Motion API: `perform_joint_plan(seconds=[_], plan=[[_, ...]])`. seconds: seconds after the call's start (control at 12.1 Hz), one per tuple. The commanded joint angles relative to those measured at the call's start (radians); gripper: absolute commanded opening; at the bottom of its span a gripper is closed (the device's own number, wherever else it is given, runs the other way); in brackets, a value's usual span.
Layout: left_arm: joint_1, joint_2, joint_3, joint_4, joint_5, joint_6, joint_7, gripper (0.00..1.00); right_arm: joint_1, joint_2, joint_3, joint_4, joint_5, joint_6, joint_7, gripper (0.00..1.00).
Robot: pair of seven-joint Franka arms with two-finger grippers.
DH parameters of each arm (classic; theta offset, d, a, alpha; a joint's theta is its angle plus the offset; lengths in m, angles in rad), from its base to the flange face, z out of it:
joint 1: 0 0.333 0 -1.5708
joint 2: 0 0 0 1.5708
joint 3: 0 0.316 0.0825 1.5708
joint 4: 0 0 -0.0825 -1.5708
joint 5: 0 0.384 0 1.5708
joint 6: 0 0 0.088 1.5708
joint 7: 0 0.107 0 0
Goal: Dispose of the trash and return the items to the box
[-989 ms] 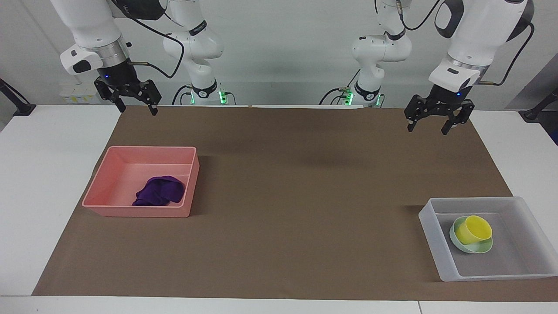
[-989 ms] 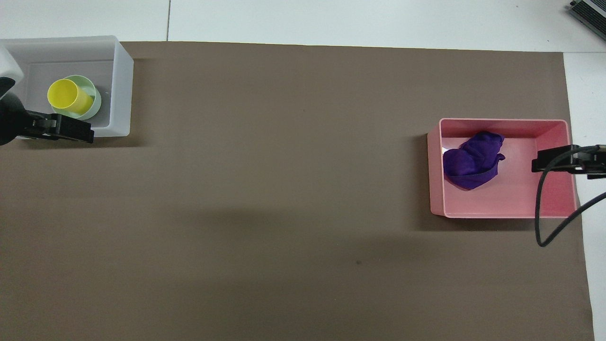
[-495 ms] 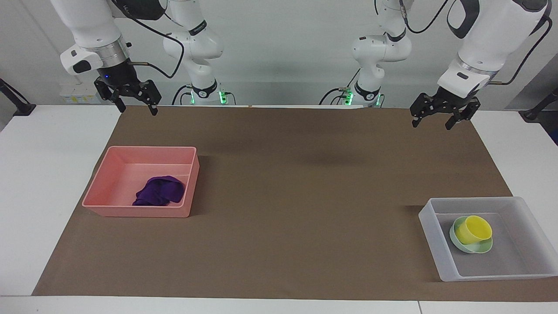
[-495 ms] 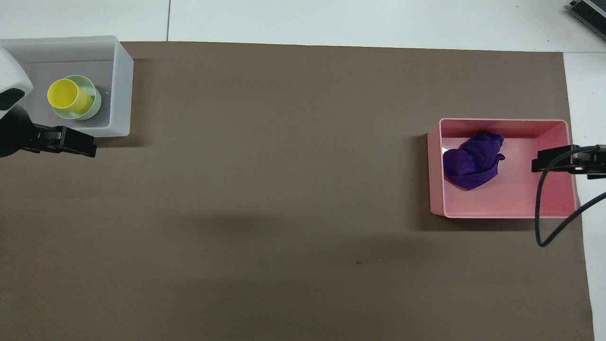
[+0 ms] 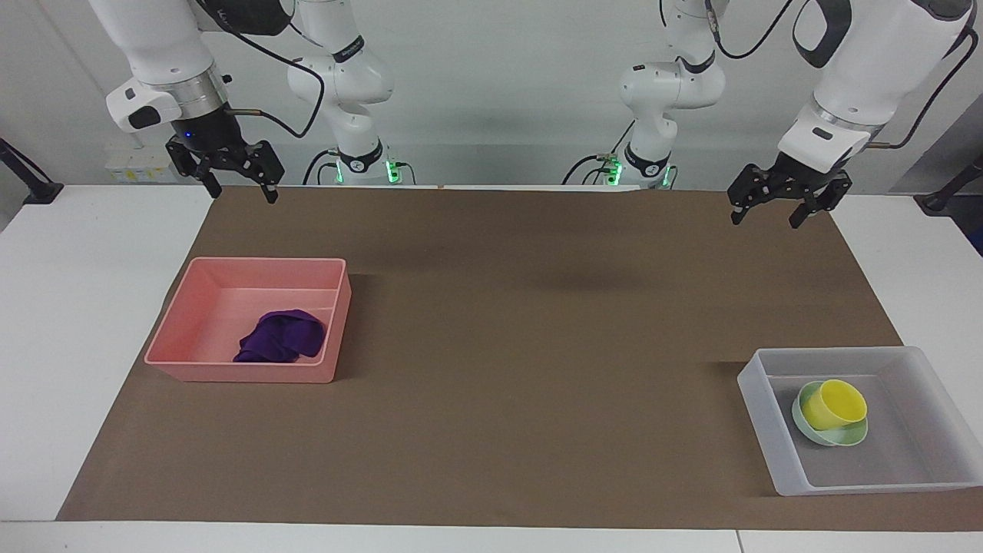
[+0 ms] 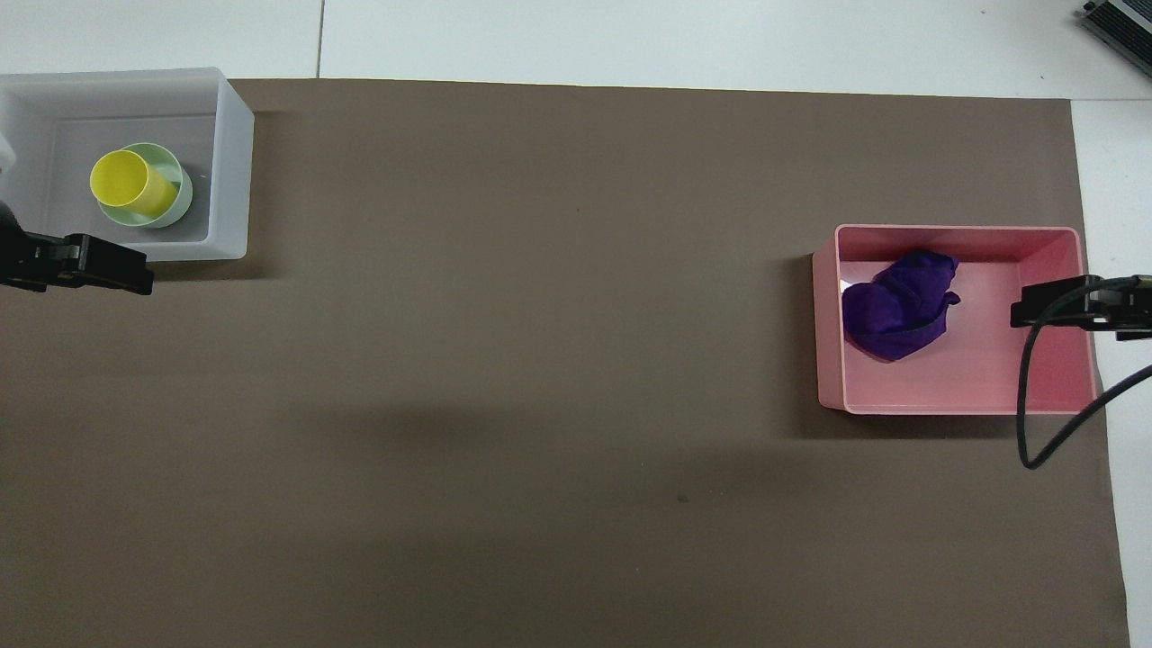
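Note:
The trash, a deep-purple cloth wad [image 5: 280,338] [image 6: 900,304], lies inside a pink bin [image 5: 230,373] [image 6: 972,405] toward the right arm's end of the table. The items are nested: a yellow cup [image 5: 837,403] [image 6: 130,184] lies tilted in a mint-green bowl [image 5: 848,439] [image 6: 185,193] inside the translucent box [image 5: 760,418] [image 6: 232,171] toward the left arm's end. My left gripper [image 5: 766,220] hangs open and empty above the brown mat's edge at the robots' end. My right gripper [image 5: 243,195] waits open and empty, raised over the mat's corner by its own base.
A brown mat [image 5: 537,346] [image 6: 540,360] covers most of the white table [image 5: 77,307]. The pink bin sits nearer to the robots than the box. A black cable [image 6: 1035,423] loops down from the right arm beside the pink bin.
My left gripper has shifted slightly away from the box, toward the robots and the left arm's end of the table. The right arm and every object stayed still.

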Motion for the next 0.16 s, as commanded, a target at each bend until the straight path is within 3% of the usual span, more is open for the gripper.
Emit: perform_joint_plan(seconds=[0.0,0.08], plan=[[0.000,-0.031,-0.004,-0.036,0.015,0.017,-0.003,1.00,-0.007,-0.017,0.005,-0.016,-0.012,-0.002,-0.012,1.00],[0.000,-0.031,-0.004,-0.036,0.015,0.017,-0.002,1.00,-0.007,-0.019,0.005,-0.016,-0.012,-0.002,-0.012,1.00]])
